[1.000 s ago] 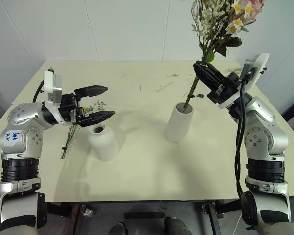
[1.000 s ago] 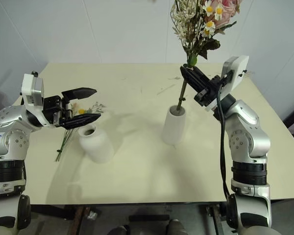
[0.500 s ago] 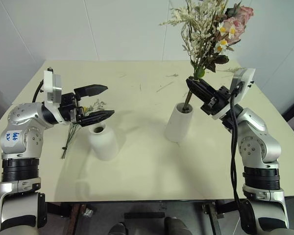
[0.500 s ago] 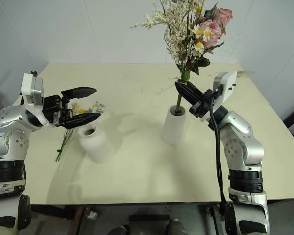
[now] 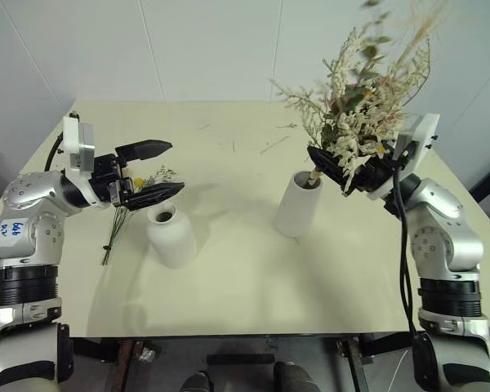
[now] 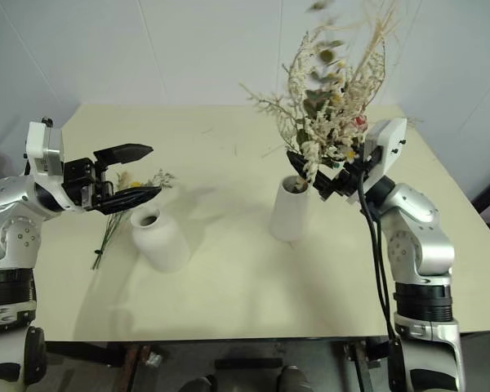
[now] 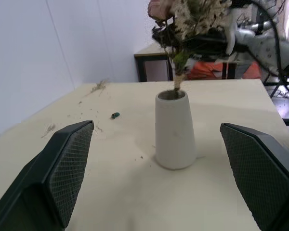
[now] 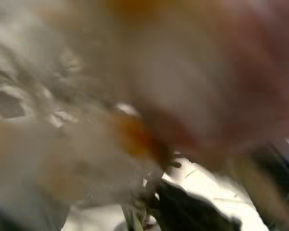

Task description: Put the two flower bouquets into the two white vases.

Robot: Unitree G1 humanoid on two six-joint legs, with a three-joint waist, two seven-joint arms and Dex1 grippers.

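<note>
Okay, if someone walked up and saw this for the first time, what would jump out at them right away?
The big bouquet first: its stems sit in the taller white vase while its blooms spill against the right gripper. Then the open left gripper, poised above the shorter vase, with the thin sprig lying on the table beside it.

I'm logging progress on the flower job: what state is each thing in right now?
Big bouquet: stems in the tall vase, leaning onto the right pincer.
Tall vase: upright, holding the bouquet.
Short vase: upright, empty.
Yellow-flower sprig: lying on the table beside the short vase.
Left pincer: open, empty.
Right pincer: beside the bouquet's stems.
</note>
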